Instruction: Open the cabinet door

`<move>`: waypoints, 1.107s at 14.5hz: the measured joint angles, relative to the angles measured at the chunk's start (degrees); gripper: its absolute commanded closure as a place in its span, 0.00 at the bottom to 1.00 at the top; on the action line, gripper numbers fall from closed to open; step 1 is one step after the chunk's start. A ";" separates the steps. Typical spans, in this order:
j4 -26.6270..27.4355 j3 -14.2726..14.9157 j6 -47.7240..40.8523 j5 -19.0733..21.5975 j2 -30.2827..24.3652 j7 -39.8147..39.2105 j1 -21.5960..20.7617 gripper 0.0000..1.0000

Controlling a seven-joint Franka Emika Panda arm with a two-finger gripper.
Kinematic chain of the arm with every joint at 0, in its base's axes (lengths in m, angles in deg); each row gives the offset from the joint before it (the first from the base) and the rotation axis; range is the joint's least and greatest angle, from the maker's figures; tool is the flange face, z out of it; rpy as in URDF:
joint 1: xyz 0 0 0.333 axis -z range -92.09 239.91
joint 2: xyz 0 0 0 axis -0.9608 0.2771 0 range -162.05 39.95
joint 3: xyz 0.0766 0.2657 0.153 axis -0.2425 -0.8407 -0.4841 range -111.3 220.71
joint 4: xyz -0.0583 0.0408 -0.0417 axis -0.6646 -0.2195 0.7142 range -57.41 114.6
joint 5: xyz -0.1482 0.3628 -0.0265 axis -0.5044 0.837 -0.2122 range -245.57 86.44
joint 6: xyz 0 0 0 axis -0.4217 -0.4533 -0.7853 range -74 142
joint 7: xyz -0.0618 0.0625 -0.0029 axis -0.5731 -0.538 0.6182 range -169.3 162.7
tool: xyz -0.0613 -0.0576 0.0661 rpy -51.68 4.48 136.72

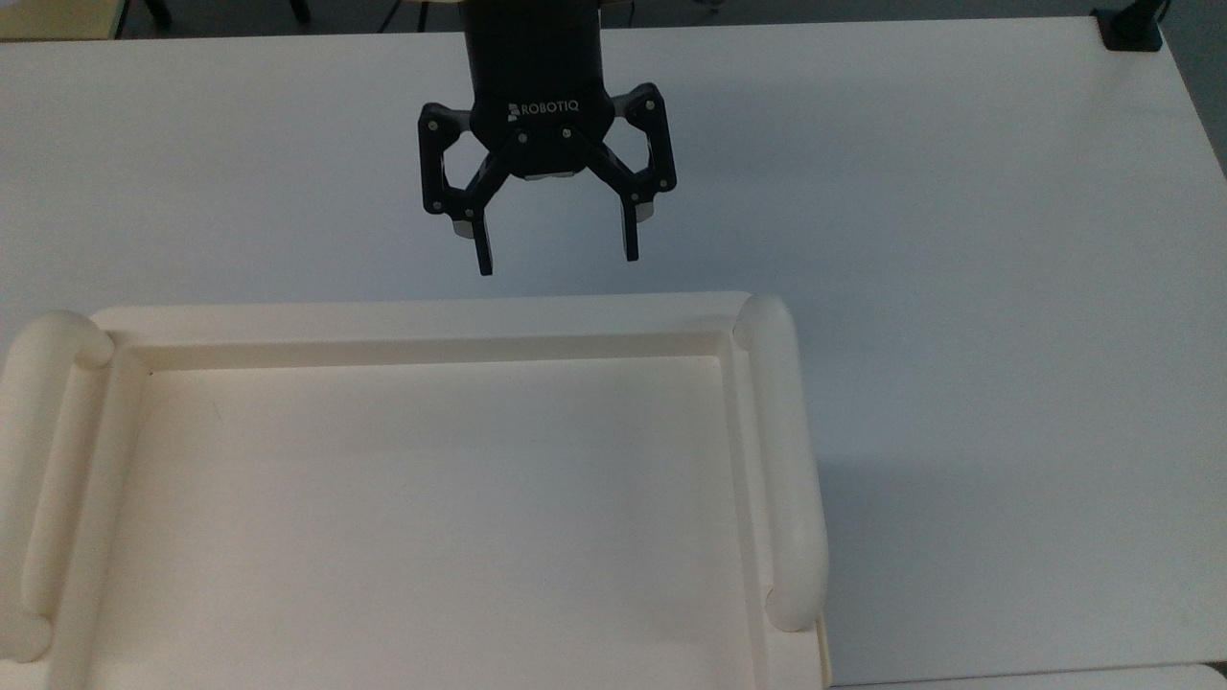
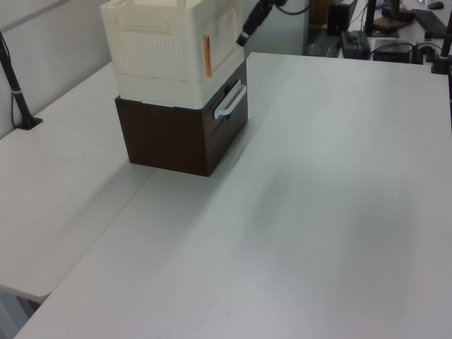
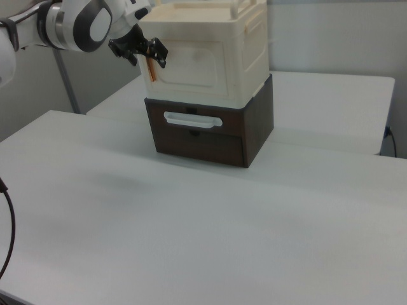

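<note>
Smooth white worktop carries a cream plastic cabinet; its flat door is closed (raised border), tool spread nearby.

Open table surface is seen before the cabinet door; approach is unobstructed. The gripper, fingers spread, is held just beside the cabinet's front edge.

Even soft indoor light, faint diffuse shadows on table, mild softness
</note>
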 measured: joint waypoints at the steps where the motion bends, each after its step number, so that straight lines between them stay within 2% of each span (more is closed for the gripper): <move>1: -1.64 -0.01 2.01 0.00 1.77 1.65 -0.46 0.00; 3: -3.70 -0.01 5.04 0.00 4.38 3.57 -1.19 0.04; 4: -4.62 -0.01 5.89 0.00 5.53 4.36 -1.50 0.13; 6: -7.78 -0.02 7.08 -0.77 8.83 6.41 -2.42 0.21; 8: -8.93 -0.02 7.98 -1.47 9.87 7.59 -2.93 0.51; 11: -9.48 -0.03 8.16 -2.34 10.07 9.07 -3.35 0.65; 14: -9.51 0.21 8.15 -3.16 9.94 9.76 -3.46 0.94; 16: -9.53 0.24 8.15 -3.68 9.88 9.78 -3.69 1.00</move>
